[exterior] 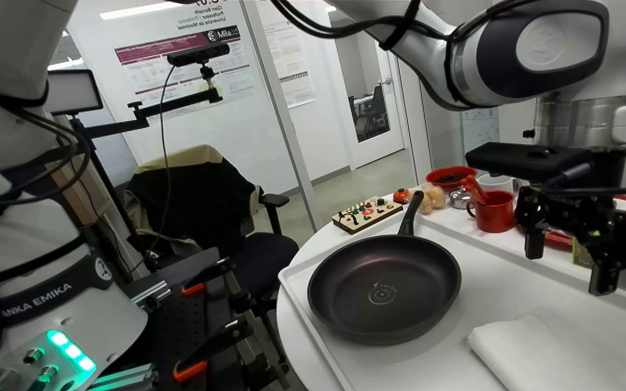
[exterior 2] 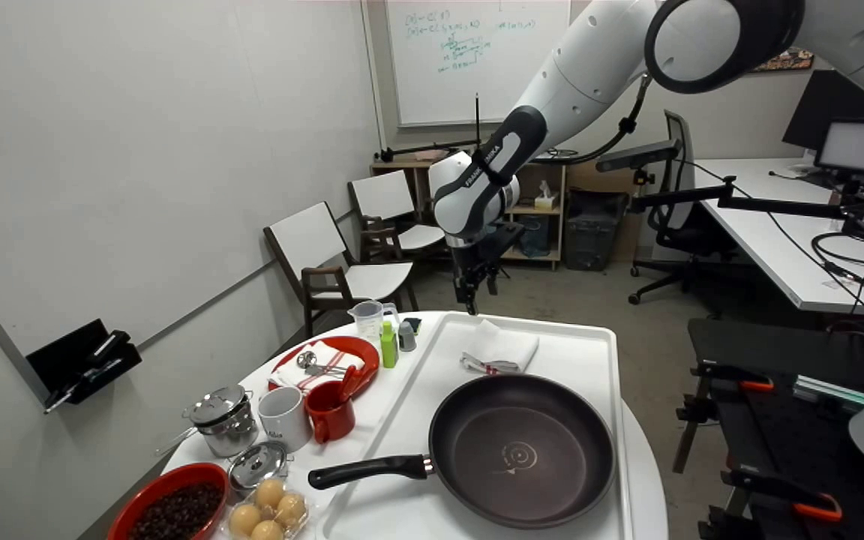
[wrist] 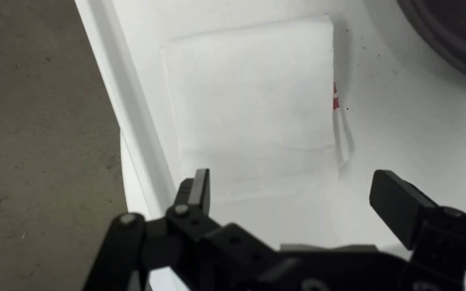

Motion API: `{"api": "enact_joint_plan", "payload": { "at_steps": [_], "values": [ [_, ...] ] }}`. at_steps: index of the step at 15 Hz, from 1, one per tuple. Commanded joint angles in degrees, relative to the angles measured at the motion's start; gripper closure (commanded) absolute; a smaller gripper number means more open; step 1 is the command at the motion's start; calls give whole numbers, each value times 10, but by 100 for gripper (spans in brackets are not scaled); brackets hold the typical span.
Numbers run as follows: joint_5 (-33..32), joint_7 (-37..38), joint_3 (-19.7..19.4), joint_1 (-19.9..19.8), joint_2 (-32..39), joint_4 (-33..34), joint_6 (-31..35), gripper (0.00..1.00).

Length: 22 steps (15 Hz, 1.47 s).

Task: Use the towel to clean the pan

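Observation:
The white folded towel (exterior: 552,353) lies flat on the white tray (exterior: 313,329) beside the pan. It also shows in an exterior view (exterior 2: 503,346) with red marks on its near edge, and fills the middle of the wrist view (wrist: 253,97). The black pan (exterior: 383,293) rests on the tray, also seen in an exterior view (exterior 2: 522,450); only its rim area (wrist: 459,44) shows in the wrist view. My gripper (exterior: 568,266) is open and empty above the tray, near the towel. In the wrist view its fingers (wrist: 291,178) are spread at the towel's lower end, not touching it.
A red mug (exterior 2: 331,412), a white mug (exterior 2: 284,420), a red plate (exterior 2: 364,360), a green bottle (exterior 2: 388,345) and a measuring cup (exterior 2: 368,319) stand beside the tray. Eggs (exterior 2: 267,510) and a red bowl (exterior 2: 177,502) sit near the pan's handle (exterior 2: 368,471).

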Motion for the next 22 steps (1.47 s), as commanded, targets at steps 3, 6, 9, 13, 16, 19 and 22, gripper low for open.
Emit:
{"api": "enact_joint_plan", "payload": {
  "at_steps": [3, 6, 9, 13, 16, 19, 22],
  "values": [
    [-9, -49, 5, -25, 23, -14, 35, 0],
    [-12, -99, 16, -35, 29, -38, 72, 0],
    [-22, -162, 31, -43, 35, -68, 126, 0],
    [-32, -222, 48, -57, 46, -77, 154, 0],
    [-42, -247, 50, -59, 59, -67, 148, 0],
    [-57, -256, 47, -52, 59, -76, 156, 0],
    [-72, -247, 46, -42, 50, -96, 180, 0]
  ]
}}
